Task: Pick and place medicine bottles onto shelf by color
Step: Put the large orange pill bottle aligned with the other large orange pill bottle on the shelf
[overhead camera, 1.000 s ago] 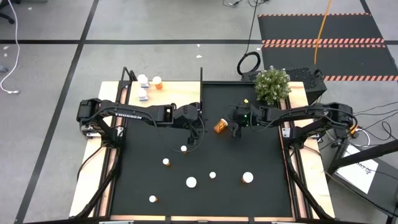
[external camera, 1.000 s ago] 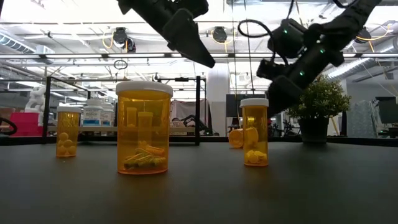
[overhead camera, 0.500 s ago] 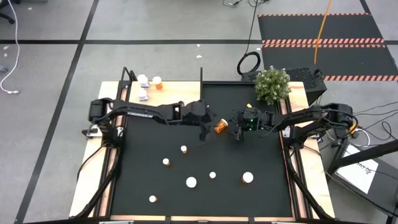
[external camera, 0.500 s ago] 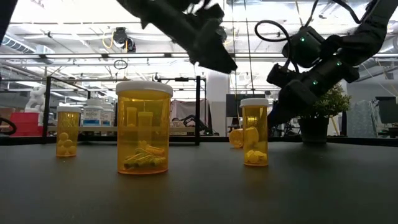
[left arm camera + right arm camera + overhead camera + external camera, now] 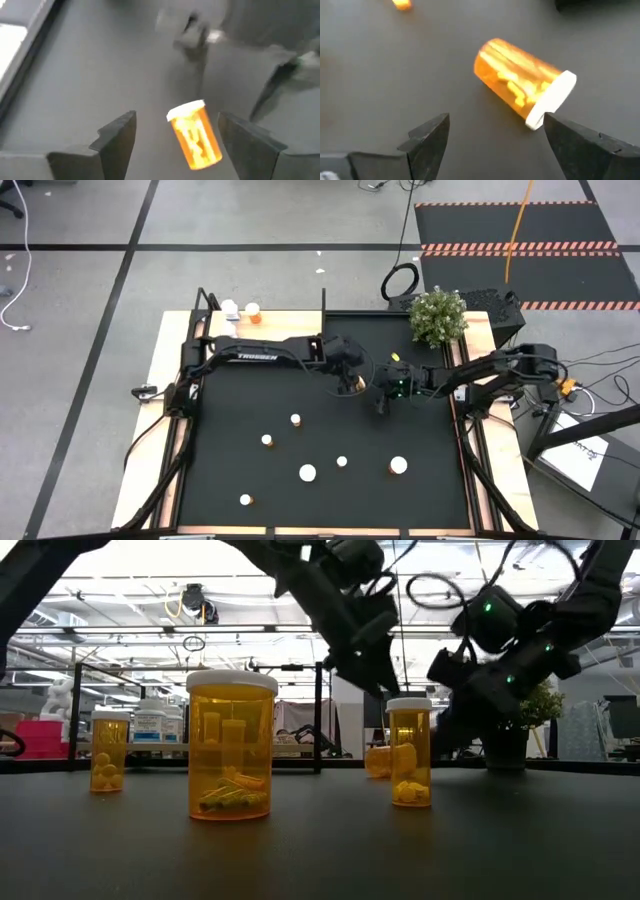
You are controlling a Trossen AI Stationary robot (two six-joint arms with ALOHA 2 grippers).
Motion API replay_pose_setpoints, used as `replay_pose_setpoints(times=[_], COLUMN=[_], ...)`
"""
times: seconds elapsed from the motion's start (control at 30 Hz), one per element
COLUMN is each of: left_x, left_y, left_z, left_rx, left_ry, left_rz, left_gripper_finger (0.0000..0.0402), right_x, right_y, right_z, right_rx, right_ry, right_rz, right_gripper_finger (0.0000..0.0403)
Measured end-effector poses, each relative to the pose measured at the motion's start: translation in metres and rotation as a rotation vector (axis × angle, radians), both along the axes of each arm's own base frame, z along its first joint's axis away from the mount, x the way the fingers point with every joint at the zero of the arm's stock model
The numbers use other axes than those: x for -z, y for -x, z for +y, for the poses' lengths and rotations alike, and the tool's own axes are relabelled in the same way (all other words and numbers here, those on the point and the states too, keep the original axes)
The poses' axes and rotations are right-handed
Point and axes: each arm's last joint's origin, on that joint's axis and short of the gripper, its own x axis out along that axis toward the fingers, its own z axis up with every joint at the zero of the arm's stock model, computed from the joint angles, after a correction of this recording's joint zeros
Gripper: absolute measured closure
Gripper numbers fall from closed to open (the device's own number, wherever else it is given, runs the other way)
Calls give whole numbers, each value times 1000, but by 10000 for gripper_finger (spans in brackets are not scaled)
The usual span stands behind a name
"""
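An orange bottle (image 5: 355, 384) lies on its side on the black mat (image 5: 250, 410), a little above the middle of the high view, its white cap turned away from the left arm. The left pincer (image 5: 175, 137) is over it with both fingers spread wide, one on each side of the bottle and touching neither; it holds nothing. The right pincer (image 5: 495, 132) sits just to the right of the same bottle in the high view, also spread wide and empty, facing the bottle from the other side.

The shelf (image 5: 235, 325) shows in the upper left of the bench, with a few bottles (image 5: 240, 311) already near its far edge. Six upright bottles (image 5: 307, 473) remain scattered over the lower half of the mat; three of them (image 5: 231, 745) stand in the foreground of the low view.

The step in hand looks like the pick of the fallen bottle. Both pincers are crowded round it, so the next move likely calls for one arm to give way, then for the other to settle lower and close across the body of the bottle before carrying it to the shelf's orange group.
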Motion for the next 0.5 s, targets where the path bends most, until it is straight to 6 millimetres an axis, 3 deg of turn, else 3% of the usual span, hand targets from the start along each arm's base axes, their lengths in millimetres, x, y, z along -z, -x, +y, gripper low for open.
replay_pose_setpoints(times=[0.27, 0.5], left_x=[15, 36], left_y=[-8, -20], left_z=[-6, -12], left_rx=[13, 35], left_ry=[11, -27], left_rz=[2, -8], left_gripper_finger=[74, 69], right_x=[-26, -38], right_y=[17, 34], right_z=[7, 11], right_rx=[61, 135], right_ry=[67, 149], right_rz=[14, 56], right_gripper_finger=[88, 88])
